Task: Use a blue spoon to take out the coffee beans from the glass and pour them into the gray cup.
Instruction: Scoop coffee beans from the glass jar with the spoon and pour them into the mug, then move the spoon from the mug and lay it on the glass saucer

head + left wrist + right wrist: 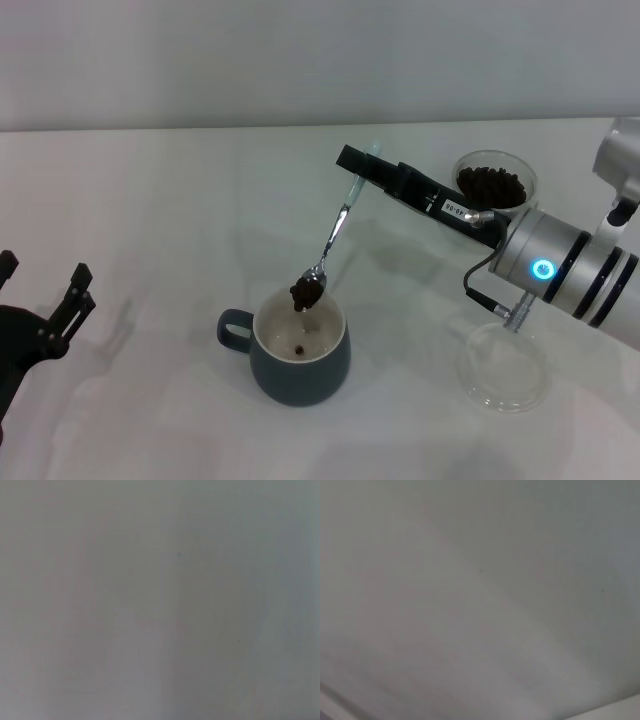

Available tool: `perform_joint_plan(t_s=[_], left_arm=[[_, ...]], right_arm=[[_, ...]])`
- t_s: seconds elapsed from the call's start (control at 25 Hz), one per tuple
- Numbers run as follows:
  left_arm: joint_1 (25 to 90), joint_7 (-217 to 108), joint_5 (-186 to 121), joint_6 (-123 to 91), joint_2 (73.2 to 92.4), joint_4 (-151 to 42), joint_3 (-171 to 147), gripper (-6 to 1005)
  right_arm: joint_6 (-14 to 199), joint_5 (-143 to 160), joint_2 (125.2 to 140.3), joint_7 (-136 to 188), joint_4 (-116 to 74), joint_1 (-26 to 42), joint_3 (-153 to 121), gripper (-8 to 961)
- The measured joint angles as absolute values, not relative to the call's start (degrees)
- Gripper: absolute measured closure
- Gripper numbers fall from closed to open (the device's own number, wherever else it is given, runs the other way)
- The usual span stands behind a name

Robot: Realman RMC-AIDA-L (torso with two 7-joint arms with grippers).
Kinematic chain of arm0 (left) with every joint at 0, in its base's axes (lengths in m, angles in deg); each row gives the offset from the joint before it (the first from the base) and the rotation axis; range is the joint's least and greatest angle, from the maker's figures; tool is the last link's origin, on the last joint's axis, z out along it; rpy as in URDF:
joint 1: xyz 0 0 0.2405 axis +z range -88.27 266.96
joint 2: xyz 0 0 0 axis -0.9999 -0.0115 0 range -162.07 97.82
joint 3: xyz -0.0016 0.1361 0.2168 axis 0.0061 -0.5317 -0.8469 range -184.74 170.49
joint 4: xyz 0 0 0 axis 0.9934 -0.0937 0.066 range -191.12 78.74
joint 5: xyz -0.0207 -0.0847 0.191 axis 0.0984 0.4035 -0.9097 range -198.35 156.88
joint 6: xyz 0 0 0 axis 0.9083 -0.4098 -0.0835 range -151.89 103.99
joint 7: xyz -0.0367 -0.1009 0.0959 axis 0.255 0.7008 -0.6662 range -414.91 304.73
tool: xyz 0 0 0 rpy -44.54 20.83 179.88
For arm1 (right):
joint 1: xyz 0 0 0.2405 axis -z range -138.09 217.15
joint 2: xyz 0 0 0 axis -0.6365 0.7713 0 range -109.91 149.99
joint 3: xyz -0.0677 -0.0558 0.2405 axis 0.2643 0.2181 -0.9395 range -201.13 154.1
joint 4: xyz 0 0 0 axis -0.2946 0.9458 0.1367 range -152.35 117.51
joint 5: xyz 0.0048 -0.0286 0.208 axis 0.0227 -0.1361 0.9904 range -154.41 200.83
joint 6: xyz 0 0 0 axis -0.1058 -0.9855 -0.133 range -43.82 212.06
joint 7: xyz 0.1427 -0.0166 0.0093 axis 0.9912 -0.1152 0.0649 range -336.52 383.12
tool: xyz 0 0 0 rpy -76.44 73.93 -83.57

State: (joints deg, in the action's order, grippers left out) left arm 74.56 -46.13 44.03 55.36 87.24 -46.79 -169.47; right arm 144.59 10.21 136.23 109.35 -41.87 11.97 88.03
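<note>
A: What is seen left of the gray cup (pixel 298 360)?

B: The left hand (pixel 45 300), black and angular, is parked low over the white matte surface (pixel 150 220), well apart from the cup; its fingers are spread, with nothing between them.

A: And the cup itself?

B: A rounded, dark blue-gray mug with a cream inside is shown, its loop handle turned toward the left hand. One or two dark beans lie on its bottom.

A: Above the cup?

B: The blue spoon (pixel 330 245) is held tilted, its shiny metal bowl just over the cup's mouth and heaped with coffee beans (pixel 306 291), dark and oval. Its pale handle is pinched by the right hand (pixel 358 160), closed upon it.

A: Right of the cup?

B: The glass (pixel 493 185), clear and full of beans, stands beyond the right arm. A flat clear round dish (pixel 507 367) lies nearer, partly under that arm's silver wrist.
</note>
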Motion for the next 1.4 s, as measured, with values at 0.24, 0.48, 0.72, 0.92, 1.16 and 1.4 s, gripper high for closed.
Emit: perform_joint_plan(t_s=[0.24, 0.48, 0.72, 0.92, 1.16, 1.4], left_arm=[[74.39, -46.12, 43.92, 55.36, 87.23, -46.79, -169.42, 137], [74.40, -46.12, 43.86, 55.33, 87.23, -46.72, -169.37, 138], [74.40, -46.12, 43.99, 55.33, 87.32, -46.53, -169.40, 138], [74.47, -46.12, 44.10, 55.32, 87.32, -46.48, -169.37, 137], [74.42, -46.13, 44.13, 55.38, 87.32, -46.34, -169.37, 138], [74.40, -46.13, 44.15, 55.60, 87.32, -46.29, -169.37, 138]], right_arm=[[144.82, 11.87, 136.23, 100.48, -44.17, 12.51, 90.87, 729], [144.92, 11.88, 136.23, 91.08, -46.97, 13.13, 92.62, 725], [147.31, 13.08, 136.01, 88.71, -46.66, 13.66, 92.64, 721], [158.23, 16.79, 135.20, 92.95, -42.29, 14.95, 88.65, 717], [164.19, 16.65, 134.08, 99.02, -34.02, 15.04, 82.18, 713], [161.14, 16.65, 132.23, 101.94, -25.19, 15.60, 79.25, 709]])
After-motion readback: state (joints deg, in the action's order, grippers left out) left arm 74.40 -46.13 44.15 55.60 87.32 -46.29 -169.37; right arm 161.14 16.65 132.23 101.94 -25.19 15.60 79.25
